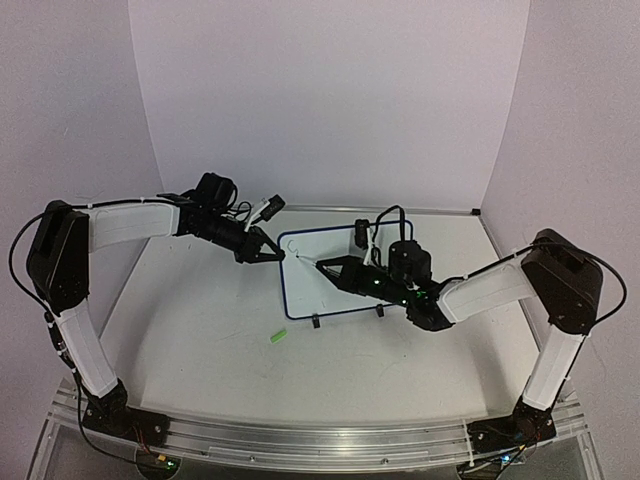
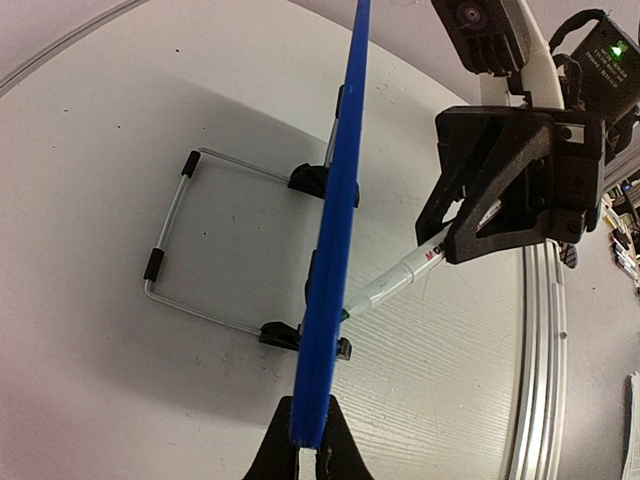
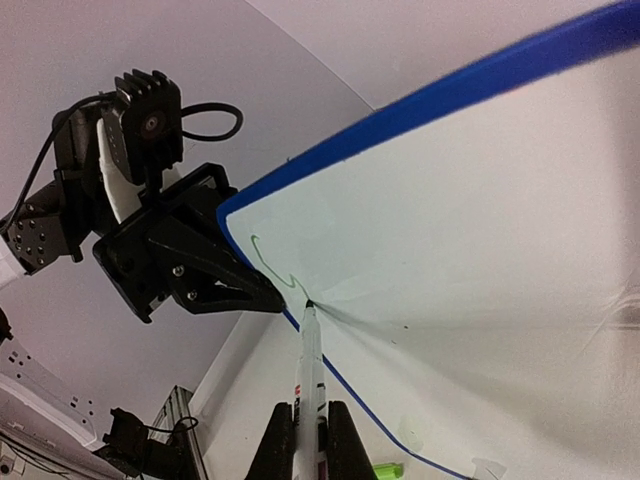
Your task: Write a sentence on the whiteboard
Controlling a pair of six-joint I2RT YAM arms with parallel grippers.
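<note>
From above, the whiteboard (image 1: pixel 305 292) stands upright, the left gripper (image 1: pixel 266 252) clamped on its left edge. Left wrist: the right gripper (image 2: pixel 458 240) pinches a marker (image 2: pixel 388 287), tip touching the board's face. Right wrist: one green stroke (image 3: pixel 265 256) near that edge; hard pressure may tip the board.

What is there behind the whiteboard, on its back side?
A wire stand rests on the table behind the whiteboard, joined to it at two black clip feet. The left wrist camera sees the board edge-on, so its back face is hidden.
</note>
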